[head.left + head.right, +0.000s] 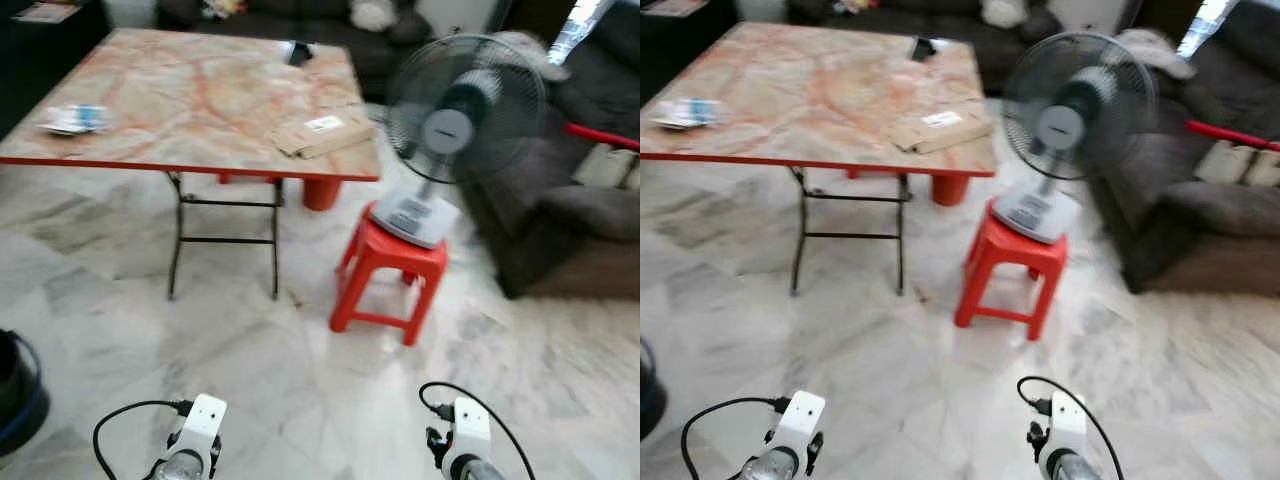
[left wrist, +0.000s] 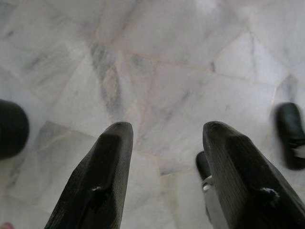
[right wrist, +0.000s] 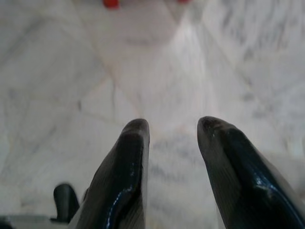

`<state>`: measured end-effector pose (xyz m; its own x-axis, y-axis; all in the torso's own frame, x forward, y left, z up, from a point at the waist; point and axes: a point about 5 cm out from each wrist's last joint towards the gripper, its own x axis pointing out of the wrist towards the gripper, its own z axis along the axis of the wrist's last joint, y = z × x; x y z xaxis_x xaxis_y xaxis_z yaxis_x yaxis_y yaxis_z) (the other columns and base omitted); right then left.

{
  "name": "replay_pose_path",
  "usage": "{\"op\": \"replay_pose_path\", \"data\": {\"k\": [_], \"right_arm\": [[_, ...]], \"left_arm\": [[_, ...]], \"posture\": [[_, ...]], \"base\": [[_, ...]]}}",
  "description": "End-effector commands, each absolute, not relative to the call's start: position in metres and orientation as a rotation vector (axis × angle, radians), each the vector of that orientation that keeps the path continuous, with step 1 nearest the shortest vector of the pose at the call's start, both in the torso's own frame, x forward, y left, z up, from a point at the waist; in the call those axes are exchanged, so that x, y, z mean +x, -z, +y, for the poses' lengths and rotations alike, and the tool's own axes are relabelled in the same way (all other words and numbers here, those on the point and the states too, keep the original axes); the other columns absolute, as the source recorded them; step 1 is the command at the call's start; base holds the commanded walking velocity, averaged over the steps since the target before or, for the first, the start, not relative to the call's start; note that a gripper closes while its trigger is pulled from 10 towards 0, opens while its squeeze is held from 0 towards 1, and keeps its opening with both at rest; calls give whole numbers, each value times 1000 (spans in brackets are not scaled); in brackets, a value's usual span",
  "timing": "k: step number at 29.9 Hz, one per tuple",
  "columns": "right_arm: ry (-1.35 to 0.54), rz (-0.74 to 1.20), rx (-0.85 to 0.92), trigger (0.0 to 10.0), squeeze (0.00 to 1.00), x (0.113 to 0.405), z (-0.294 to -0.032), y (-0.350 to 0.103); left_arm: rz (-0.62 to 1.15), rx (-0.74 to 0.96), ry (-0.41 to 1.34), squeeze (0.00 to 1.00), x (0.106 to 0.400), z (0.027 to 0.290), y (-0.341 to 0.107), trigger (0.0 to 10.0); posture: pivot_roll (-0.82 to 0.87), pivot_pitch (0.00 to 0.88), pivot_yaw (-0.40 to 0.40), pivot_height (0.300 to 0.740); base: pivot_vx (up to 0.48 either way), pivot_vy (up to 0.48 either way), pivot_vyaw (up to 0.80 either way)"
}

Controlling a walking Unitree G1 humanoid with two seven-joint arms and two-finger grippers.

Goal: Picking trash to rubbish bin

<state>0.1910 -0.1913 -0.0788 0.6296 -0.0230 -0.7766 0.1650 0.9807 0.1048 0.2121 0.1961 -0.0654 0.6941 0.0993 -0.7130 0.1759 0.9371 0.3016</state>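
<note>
1. Ahead of you lies open marble floor (image 1: 300, 370); the table (image 1: 200, 90) stands at 11 o'clock, its red edge facing you and folding legs beneath it.
2. A red stool (image 1: 388, 275) carrying a fan (image 1: 455, 125) stands at 1 o'clock, just beside the table's corner; a dark sofa (image 1: 580, 200) closes off 2 o'clock.
3. Trash: a crumpled white-blue scrap (image 1: 72, 120) sits near the table's left edge, and a flat cardboard piece (image 1: 320, 135) by its near right corner.
4. A dark bin (image 1: 18, 395) at 8 o'clock is cut off by the frame.
5. Both head views are blurred; a dark item (image 1: 297, 52) at the table's far edge can't be identified.
6. Your left gripper (image 2: 167, 138) hangs over floor, fingers spread, nothing between them.
7. Your right gripper (image 3: 171, 129) is likewise spread and empty; red stool feet (image 3: 110, 3) show beyond it.
</note>
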Motion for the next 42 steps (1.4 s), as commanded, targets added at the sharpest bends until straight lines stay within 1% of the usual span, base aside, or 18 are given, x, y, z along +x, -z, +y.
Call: {"op": "replay_pose_path", "data": {"k": [1,13,19,23,24,25,27,29,30,31,32,33,37,39,40,42], "right_arm": [[115,873,171,10000,0,193,-195,77],[105,846,179,10000,0,198,-194,74],[79,804,166,10000,0,208,-191,68],[76,756,170,10000,0,218,-191,62],[66,720,172,10000,0,226,-190,57],[66,720,172,10000,0,226,-190,57],[34,646,159,10000,0,241,-188,46],[32,641,157,10000,0,242,-188,45],[-4,551,161,10000,0,259,-185,30],[-4,551,161,10000,0,259,-185,30],[-65,399,151,10000,0,286,-179,4],[-65,399,151,10000,0,286,-179,4],[-124,189,145,10000,0,317,-169,-37],[-143,107,156,10000,0,328,-164,-54],[-164,35,166,10000,0,336,-157,-69],[-172,-5,173,10000,0,340,-153,-78]], "left_arm": [[819,359,43,0,209,194,68,10000],[816,363,39,0,209,194,67,10000],[783,368,4,0,214,196,64,10000],[703,379,-45,0,226,199,54,10000],[657,369,-70,0,234,200,48,10000],[657,369,-70,0,234,200,48,10000],[575,344,-114,0,248,202,36,10000],[570,343,-117,0,248,202,35,10000],[473,323,-137,0,263,201,20,10000],[473,323,-137,0,263,201,20,10000],[320,294,-166,0,284,201,-5,10000],[320,294,-166,0,284,201,-5,10000],[157,276,-180,0,306,200,-35,10000],[101,291,-165,0,312,198,-46,10000],[50,310,-153,0,317,197,-55,10000],[11,308,-158,0,321,198,-63,10000]], "posture": [[93,113,-83,740],[91,119,-83,740],[88,123,-84,740],[89,124,-82,740],[87,126,-80,740],[87,126,-80,740],[86,128,-81,740],[86,128,-81,740],[82,131,-78,740],[82,131,-78,740],[79,130,-78,740],[79,130,-78,740],[68,130,-74,740],[67,131,-72,740],[54,130,-64,740],[51,133,-69,740]], "base": [[0,0,0],[0,0,0],[0,0,0],[275,0,0],[281,0,0],[281,0,0],[285,0,0],[285,0,0],[281,0,0],[281,0,0],[281,0,0],[281,0,0],[291,0,0],[302,0,0],[326,0,0],[337,0,0]]}}
